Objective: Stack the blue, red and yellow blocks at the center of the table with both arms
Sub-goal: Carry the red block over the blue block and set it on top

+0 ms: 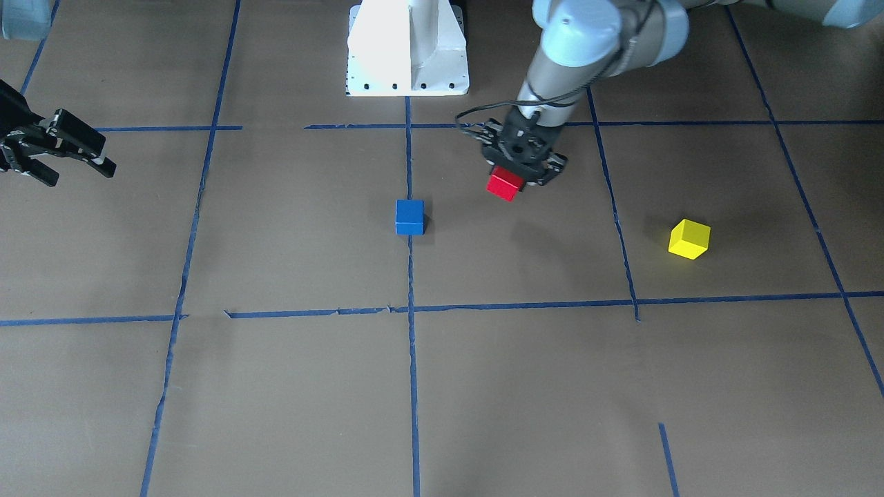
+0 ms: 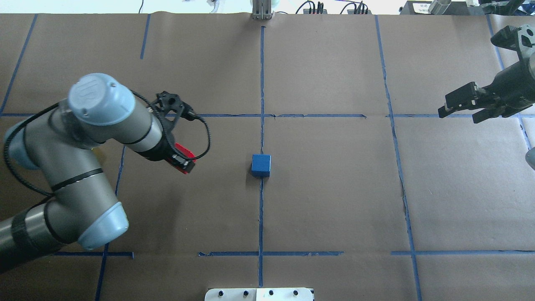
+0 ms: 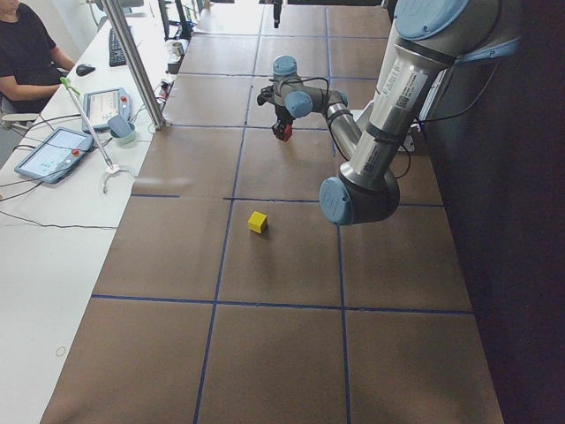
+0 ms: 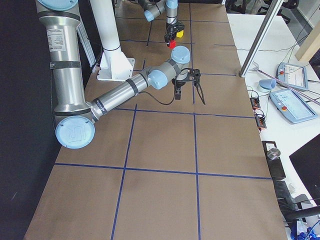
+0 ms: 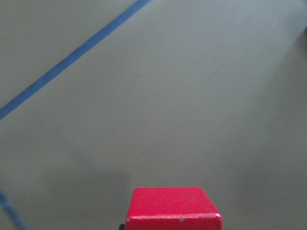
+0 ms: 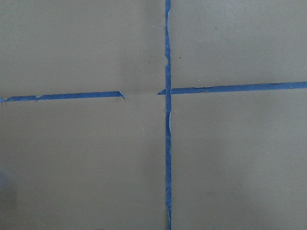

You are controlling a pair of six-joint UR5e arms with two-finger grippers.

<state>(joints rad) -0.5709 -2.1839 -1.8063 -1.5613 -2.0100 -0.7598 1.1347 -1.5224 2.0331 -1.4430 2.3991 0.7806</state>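
Front-facing cam, near to far: yellow block (image 1: 689,239) sits on the table (image 1: 276,386), well apart from the blue block (image 1: 409,217), toward the robot's L side and a bit nearer me. Blue rests on the centre tape line. Just past it, same side, L gripper (image 1: 514,178) is clamped on the red block (image 1: 505,183), held off the paper, near blue but not touching. R gripper (image 1: 76,172) hangs far off blue's other side, fingers spread, empty. Base (image 1: 407,48) stands farthest back.
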